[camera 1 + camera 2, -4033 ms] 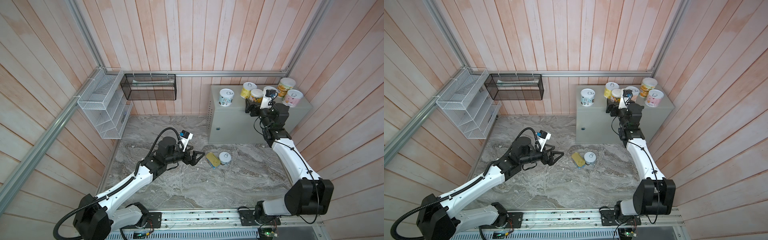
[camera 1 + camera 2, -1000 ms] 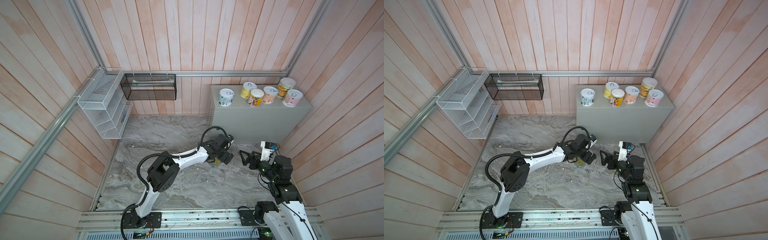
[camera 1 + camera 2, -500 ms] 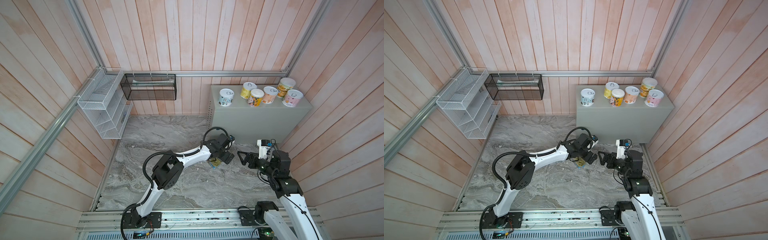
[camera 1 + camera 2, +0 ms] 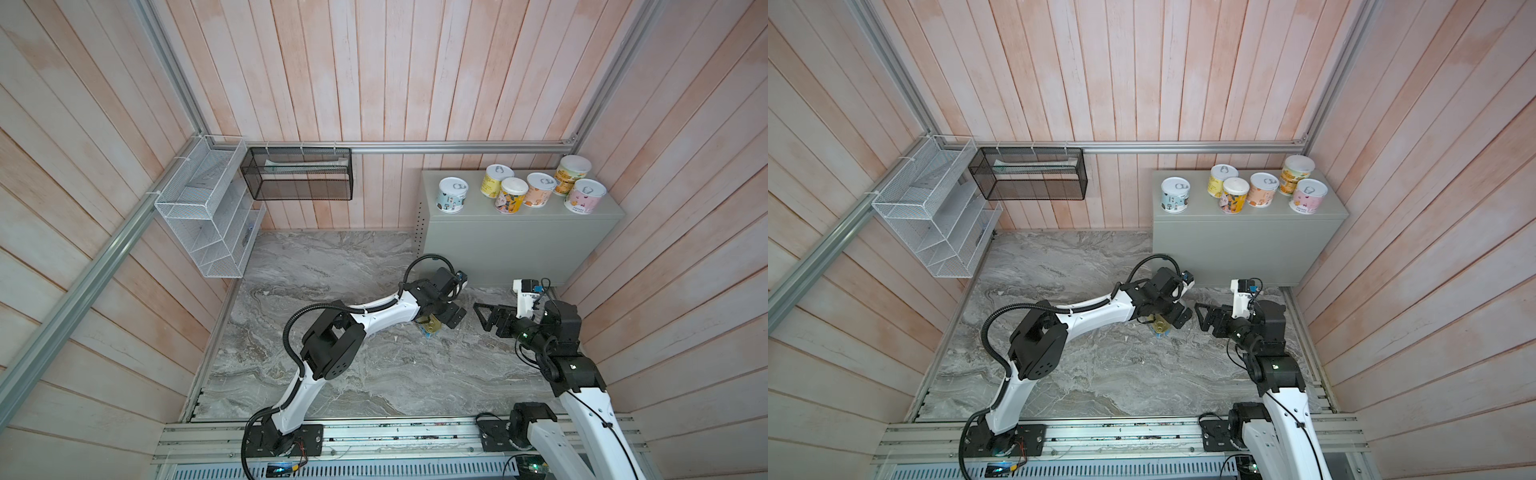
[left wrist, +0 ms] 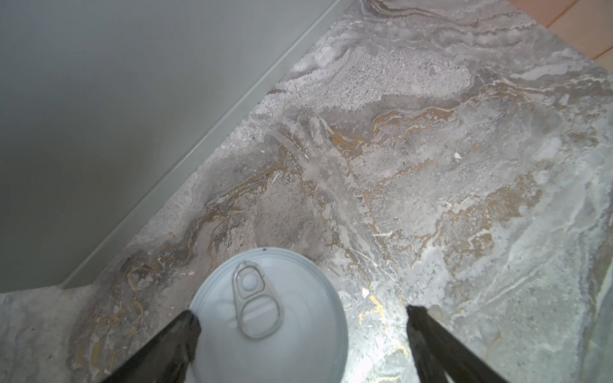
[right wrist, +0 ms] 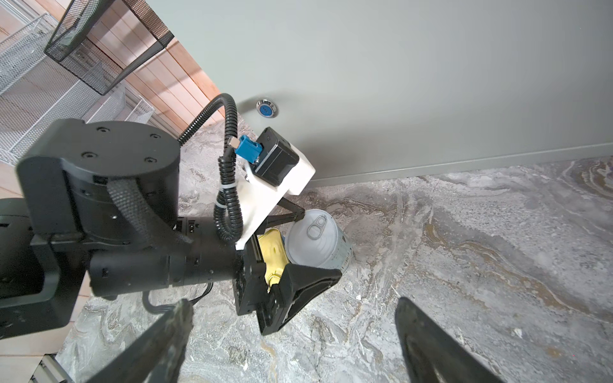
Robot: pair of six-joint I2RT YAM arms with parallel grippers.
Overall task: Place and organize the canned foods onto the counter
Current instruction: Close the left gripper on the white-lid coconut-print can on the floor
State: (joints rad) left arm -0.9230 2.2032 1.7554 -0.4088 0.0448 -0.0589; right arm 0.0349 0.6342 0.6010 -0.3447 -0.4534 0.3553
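Several round canned foods (image 4: 452, 194) (image 4: 1175, 194) stand on top of the pale grey-green counter (image 4: 498, 249) (image 4: 1225, 245) (image 6: 398, 83). On the marbled floor in front of it stands one more round can (image 5: 270, 318) (image 6: 318, 238) with a pull-tab lid. A rectangular tin with a gold top (image 4: 430, 326) (image 4: 1160, 328) (image 6: 273, 255) lies right beside it. My left gripper (image 4: 453, 307) (image 4: 1177, 309) (image 5: 302, 318) is open and straddles the round can; one finger (image 5: 185, 331) touches its rim. To its right, my right gripper (image 4: 484, 318) (image 4: 1204, 318) (image 6: 295, 308) hangs open and empty over the floor.
A white wire rack (image 4: 208, 216) and a black mesh basket (image 4: 297, 174) hang on the back left wall. Wooden walls close in on three sides. The counter's round lock (image 6: 267, 107) faces the floor area.
My right gripper has come down from the counter over the floor and stays open. The left gripper has moved across and down to the round can on the floor, open.
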